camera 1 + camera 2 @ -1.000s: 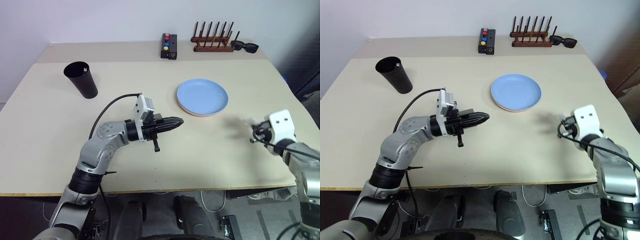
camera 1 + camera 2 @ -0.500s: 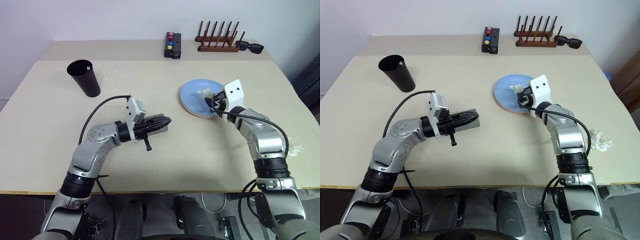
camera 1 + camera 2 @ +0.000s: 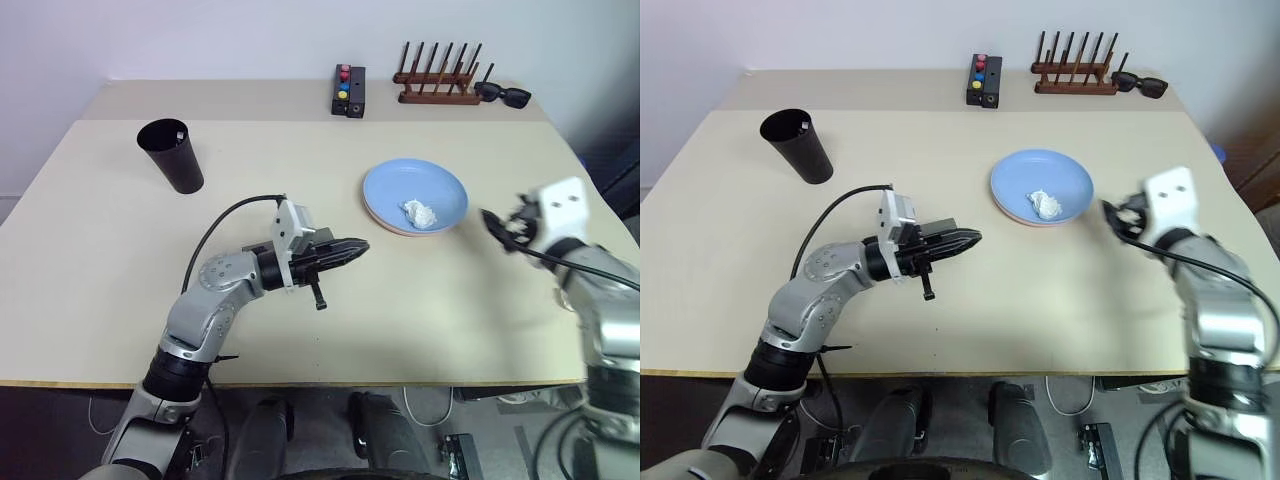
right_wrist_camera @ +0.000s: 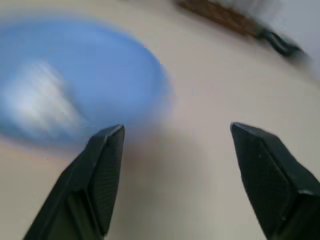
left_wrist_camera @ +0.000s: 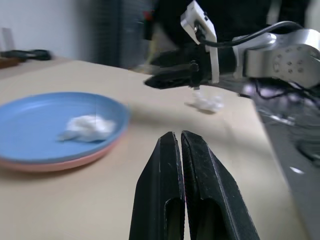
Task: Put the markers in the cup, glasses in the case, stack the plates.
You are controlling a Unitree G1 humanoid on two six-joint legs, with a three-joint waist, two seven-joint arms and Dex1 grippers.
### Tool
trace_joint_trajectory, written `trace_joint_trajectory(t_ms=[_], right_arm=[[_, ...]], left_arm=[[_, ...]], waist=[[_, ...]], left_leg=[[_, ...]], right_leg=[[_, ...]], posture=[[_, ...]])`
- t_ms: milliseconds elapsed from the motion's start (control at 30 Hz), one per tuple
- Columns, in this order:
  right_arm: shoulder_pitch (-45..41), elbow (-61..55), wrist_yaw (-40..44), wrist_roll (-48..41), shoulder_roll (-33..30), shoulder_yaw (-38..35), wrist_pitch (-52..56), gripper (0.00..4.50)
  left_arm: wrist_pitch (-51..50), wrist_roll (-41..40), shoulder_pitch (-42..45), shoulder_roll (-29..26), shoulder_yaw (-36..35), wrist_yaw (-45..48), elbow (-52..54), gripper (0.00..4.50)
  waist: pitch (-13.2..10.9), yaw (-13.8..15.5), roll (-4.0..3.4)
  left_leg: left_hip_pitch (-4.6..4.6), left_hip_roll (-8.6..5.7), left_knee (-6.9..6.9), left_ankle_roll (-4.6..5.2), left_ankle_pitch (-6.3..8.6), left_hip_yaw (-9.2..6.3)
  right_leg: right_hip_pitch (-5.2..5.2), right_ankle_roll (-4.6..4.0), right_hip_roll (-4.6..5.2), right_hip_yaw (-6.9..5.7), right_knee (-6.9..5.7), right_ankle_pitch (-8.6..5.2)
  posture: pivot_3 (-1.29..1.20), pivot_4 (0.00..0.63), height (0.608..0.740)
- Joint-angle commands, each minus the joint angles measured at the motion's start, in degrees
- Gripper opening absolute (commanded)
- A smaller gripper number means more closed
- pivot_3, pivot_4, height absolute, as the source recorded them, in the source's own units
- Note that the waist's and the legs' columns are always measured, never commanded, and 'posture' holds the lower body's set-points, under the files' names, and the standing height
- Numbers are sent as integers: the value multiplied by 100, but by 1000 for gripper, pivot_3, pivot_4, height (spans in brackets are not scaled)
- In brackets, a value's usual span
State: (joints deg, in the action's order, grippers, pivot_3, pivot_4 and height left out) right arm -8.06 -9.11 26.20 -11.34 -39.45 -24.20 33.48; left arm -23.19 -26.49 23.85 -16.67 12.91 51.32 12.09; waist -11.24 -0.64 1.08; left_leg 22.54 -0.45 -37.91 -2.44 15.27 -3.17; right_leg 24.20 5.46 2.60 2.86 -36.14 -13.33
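The light blue plate (image 3: 440, 186) lies stacked on the salmon pink plate (image 3: 392, 225), whose rim peeks out below it. A white crumpled wad (image 3: 420, 212) sits on the blue one. My right gripper (image 3: 499, 229) hovers just right of the plates, open and empty; its fingers (image 4: 102, 162) stand wide apart. Over the table's middle my left gripper (image 3: 347, 249) points at the plates, shut on nothing, its fingertips (image 5: 172, 142) pressed together. At the back left stands the black cup (image 3: 172, 155), with a small pale tip showing inside its rim. The markers and case are out of view.
Black sunglasses (image 3: 503, 95), a wooden peg rack (image 3: 438, 87) and a black box with coloured buttons (image 3: 349, 91) line the far edge. Another white wad (image 5: 205, 103) lies on the table beyond my right gripper.
My right gripper carried the white wad over the plates, opened, and has pulled back to the right, leaving the wad on the blue plate. The left gripper stays shut. The camera shifted slightly.
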Motion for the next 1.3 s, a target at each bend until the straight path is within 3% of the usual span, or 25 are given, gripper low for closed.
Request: trace_joint_trajectory(t_ms=[33, 167, 400, 533, 733, 1000, 1300], right_arm=[[673, -610, -54, -79, -125, -687, 491, 4456], [1206, -876, -329, -135, 122, -993, 1089, 4456], [1264, -985, -661, -402, 545, -1153, 1923, 4456], [1218, -780, -752, -359, 543, -1065, 1903, 3203], [1035, -578, -770, -286, 388, -910, 1750, 35], [-485, -962, -289, -460, 267, 315, 953, 35], [-2165, 1185, -89, 45, 1061, 1897, -212, 35]], left_arm=[[197, 140, 178, 169, 305, 107, 22, 81], [441, 343, 299, 322, 521, 238, -206, 81], [544, 387, 377, 383, 553, 320, -353, 81], [569, 385, 325, 334, 521, 314, -309, 81], [582, 411, 253, 283, 451, 200, -276, 81], [626, 498, 195, -59, -317, -313, -524, 81], [676, 516, -27, -417, -713, -507, -385, 81]], waist=[[4, -28, -6], [9, -61, -16], [13, -24, -22], [13, -15, -22], [13, -30, -22], [14, -168, -28], [11, -138, -23]], left_leg=[[-6, 4, 0, 0, 0, 4], [-22, 11, -2, 0, 0, 8], [-17, 15, -4, 0, 0, 4], [-13, 11, -4, 0, 0, 4], [-15, 11, -4, 0, 0, 4], [-17, 18, -2, 0, 0, 3], [-7, 8, 2, 0, 0, -4]], right_leg=[[0, -9, -4, 3, -2, -4], [-7, -5, -18, 10, -7, -4], [-6, -6, -24, 11, -3, -4], [-6, -7, -18, 11, 0, -3], [-6, -3, -20, 11, 0, -6], [-2, -2, -28, 10, -4, -5], [-1, 3, -12, 4, 2, 14]], posture=[[0, 150, 735], [0, 150, 735], [0, 150, 735], [0, 150, 735], [0, 150, 735], [0, 150, 735], [0, 150, 735]])
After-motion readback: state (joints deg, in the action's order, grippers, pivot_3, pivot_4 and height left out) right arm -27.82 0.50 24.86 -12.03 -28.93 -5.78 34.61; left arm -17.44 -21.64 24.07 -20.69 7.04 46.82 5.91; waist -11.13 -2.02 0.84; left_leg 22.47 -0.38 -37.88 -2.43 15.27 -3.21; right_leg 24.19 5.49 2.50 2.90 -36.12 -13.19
